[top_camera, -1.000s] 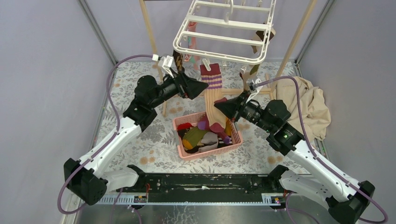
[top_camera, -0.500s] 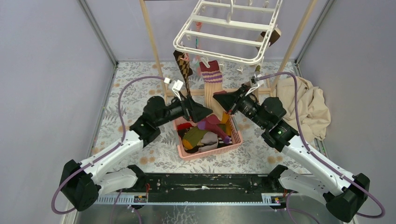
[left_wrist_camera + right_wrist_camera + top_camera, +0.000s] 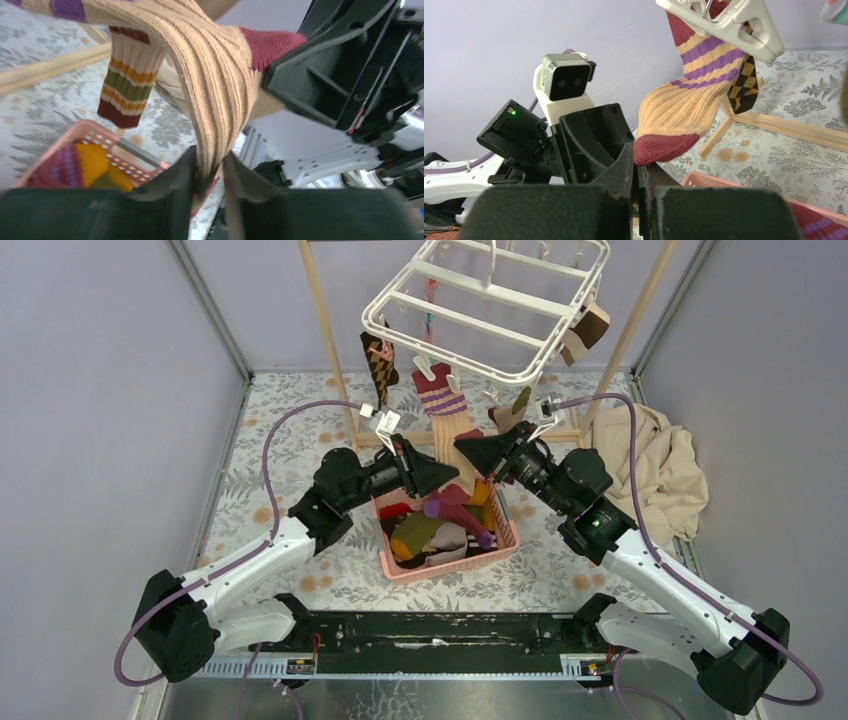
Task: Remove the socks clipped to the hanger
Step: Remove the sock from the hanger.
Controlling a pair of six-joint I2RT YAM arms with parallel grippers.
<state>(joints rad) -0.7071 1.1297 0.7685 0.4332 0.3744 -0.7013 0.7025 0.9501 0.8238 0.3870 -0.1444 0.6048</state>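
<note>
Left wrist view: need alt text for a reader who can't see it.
The left gripper pinches a tan ribbed sock hanging from above, purple-striped at the top with a dark red end. Behind it hangs a second striped sock; a pink basket holding socks sits lower left, and the right arm fills the right side.

Your right gripper pinches the red toe of the striped sock, which hangs from a white clip. The left gripper sits just behind.
</note>
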